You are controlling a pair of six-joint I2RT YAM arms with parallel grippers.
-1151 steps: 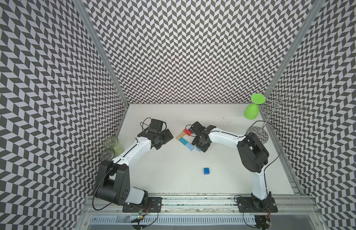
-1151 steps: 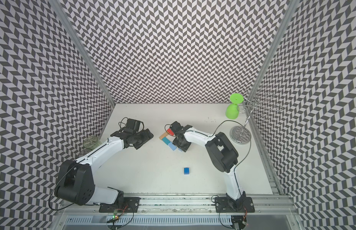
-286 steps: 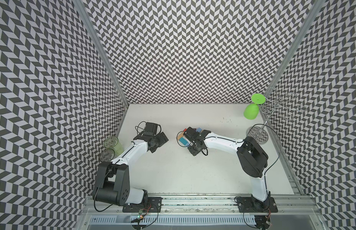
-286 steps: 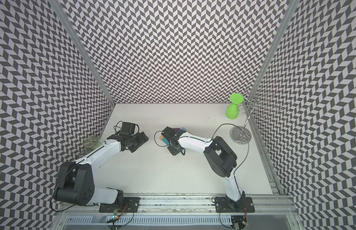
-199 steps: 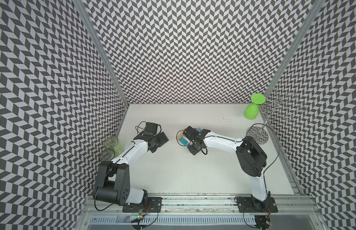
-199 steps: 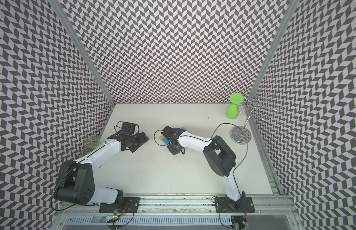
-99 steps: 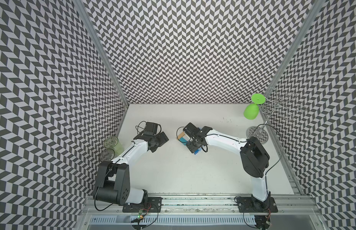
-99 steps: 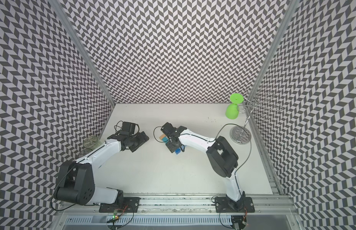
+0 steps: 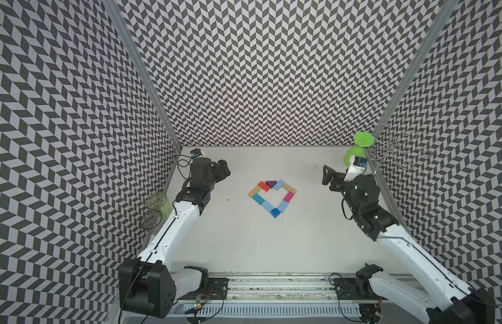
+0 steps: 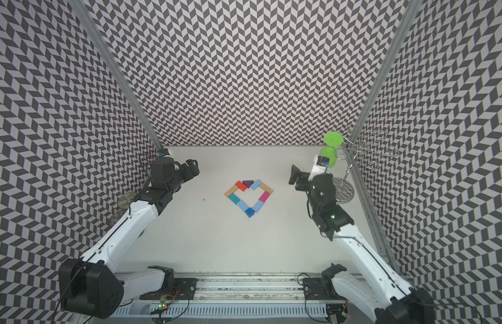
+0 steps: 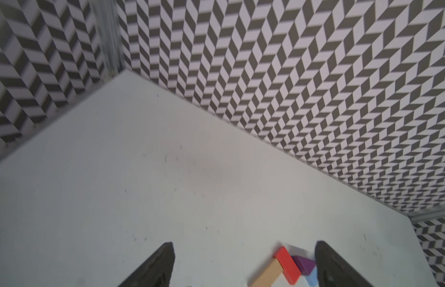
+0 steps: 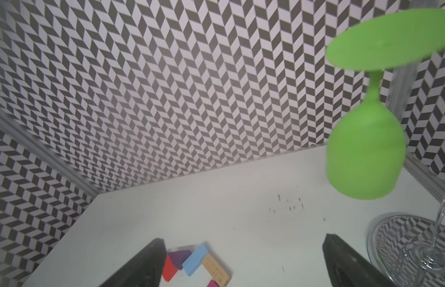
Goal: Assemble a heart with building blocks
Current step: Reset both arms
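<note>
The big change is on your right side. Half a second ago the right gripper [image 9: 326,176] was down over the tip of the heart [image 9: 267,207]; now it has let go and swung out to about 3 o'clock of the heart, well apart from it and close to the green goblet [image 9: 355,155]. Its wrist view shows the jaws spread wide with nothing in their grip, only some of the heart's blocks on the table [image 12: 241,223] beyond. The left gripper [image 9: 224,169] has also eased back, to roughly 10 o'clock of the heart. Its jaws are apart and empty too; the red and tan blocks seen between its fingers in the wrist view lie on the table beyond, not in its grip. With both arms clear, both top views show you the whole figure, lying near the middle of the table. It is a closed, hollow outline, with the purple triangle [image 9: 270,183] in the notch at 12 o'clock and the blue cube [image 9: 275,212] closing the point at 6 o'clock. The flat blocks run down either side, each touching or just beside the next. No loose block shows anywhere on the table. My reading is that the cube was the last piece and the heart is finished, so you have nothing left to place. Just keep the right arm from brushing the goblet as it parks.
</note>
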